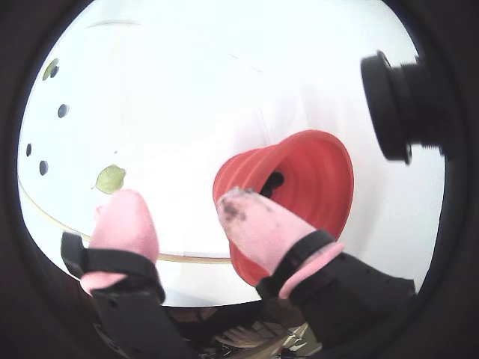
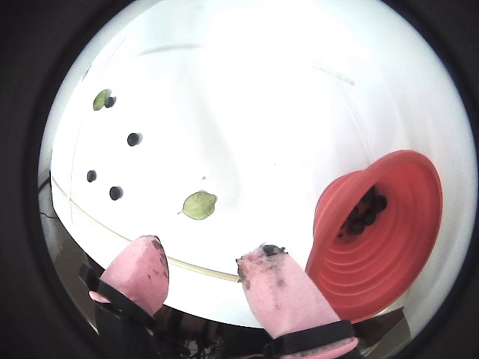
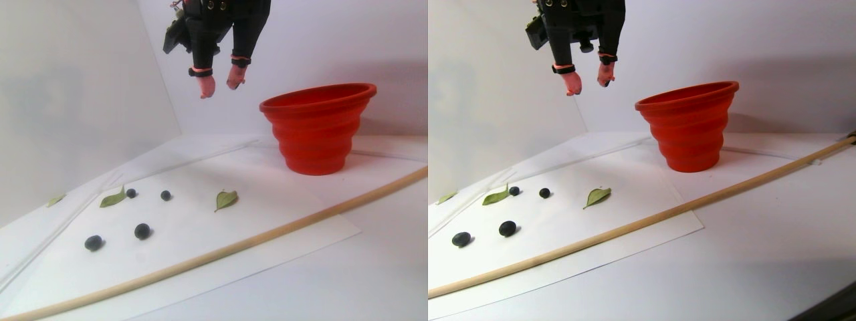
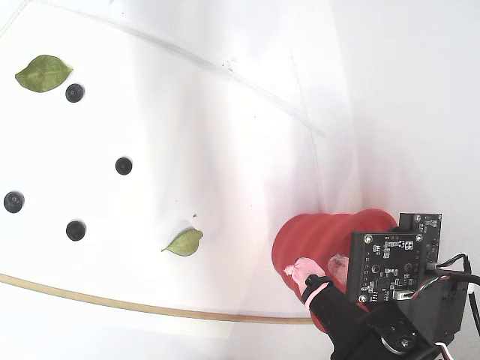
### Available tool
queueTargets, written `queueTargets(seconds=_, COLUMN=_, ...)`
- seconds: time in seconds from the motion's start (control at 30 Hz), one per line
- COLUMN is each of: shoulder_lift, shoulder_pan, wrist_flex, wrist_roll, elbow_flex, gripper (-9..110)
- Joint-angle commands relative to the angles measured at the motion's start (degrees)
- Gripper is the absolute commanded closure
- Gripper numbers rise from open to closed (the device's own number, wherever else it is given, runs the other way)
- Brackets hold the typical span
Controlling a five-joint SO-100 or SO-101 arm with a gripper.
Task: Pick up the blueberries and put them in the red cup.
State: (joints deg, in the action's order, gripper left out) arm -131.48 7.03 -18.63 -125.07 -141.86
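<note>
Four blueberries [image 4: 124,166] lie loose on the white paper sheet [image 4: 225,150], well apart from the red cup [image 3: 318,127], and more dark berries are inside the cup in a wrist view. Two green leaves [image 4: 184,242] lie on the sheet among them. The gripper [image 3: 219,83] hangs above, beside the cup's rim, with its pink stained fingertips [image 2: 273,273] apart and nothing between them. A thin wooden stick [image 3: 267,231] crosses the sheet.

Counted on the white sheet: four loose blueberries [image 4: 75,93], more inside, number indeterminate, in one red cup [image 3: 318,127], two green leaves [image 3: 226,198], and one wooden rod [image 3: 267,229].
</note>
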Motion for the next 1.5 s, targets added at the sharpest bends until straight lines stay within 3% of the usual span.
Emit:
queueTargets(seconds=0.0, shoulder_lift=-1.85, shoulder_pan=-2.55, wrist_flex=-0.35, wrist_roll=0.44, elbow_flex=0.88, gripper=84)
queueTargets(seconds=1.47, shoulder_lift=26.72, shoulder_pan=-14.77, wrist_flex=25.22, wrist_roll=-1.49, elbow_flex=-2.02, gripper=84)
